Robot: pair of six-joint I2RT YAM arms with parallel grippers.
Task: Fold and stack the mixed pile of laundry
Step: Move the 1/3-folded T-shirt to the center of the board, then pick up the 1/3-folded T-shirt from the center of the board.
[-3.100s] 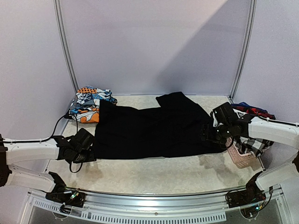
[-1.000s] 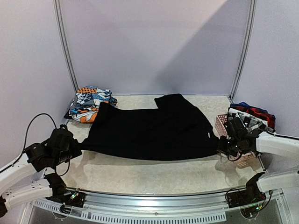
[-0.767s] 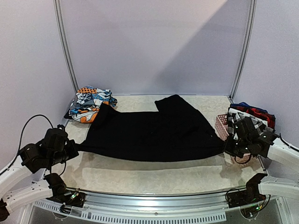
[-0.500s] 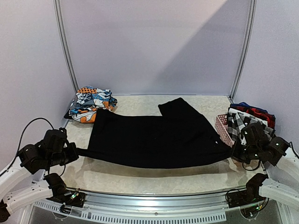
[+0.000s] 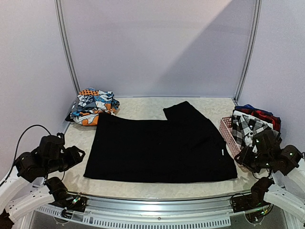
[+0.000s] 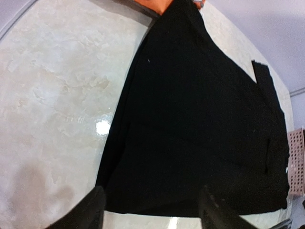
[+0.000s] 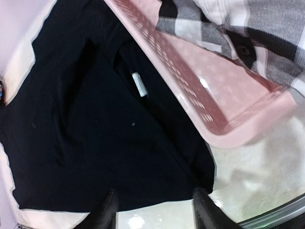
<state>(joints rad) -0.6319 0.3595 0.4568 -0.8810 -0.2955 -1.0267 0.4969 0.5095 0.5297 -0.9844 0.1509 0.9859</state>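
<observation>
At the near edge of the table (image 5: pixel 143 183), at about eight o'clock, our left gripper (image 5: pixel 76 155) hangs just off the near-left corner of the large black garment (image 5: pixel 159 148). Its fingers are spread and nothing is between them. At four o'clock our right gripper (image 5: pixel 244 157) mirrors it beside the near-right corner, likewise spread and empty. We judge the two sit at opposite corners because that is where a wide cloth is best pulled taut and laid down.

The black garment lies flat across the centre of the table, its near hem roughly straight and one flap jutting toward one o'clock. Spread like this, it looks ready for a first fold, which is not yet made.

At three o'clock the pink basket (image 5: pixel 228 131) touches the garment's right edge. It holds the checked garment (image 5: pixel 248 125) with the red and navy plaid (image 5: pixel 259 113) behind it, both probably waiting their turn. Farthest off, at ten o'clock, the printed pieces (image 5: pixel 93 106) sit bunched just beside the black cloth's far-left corner.
</observation>
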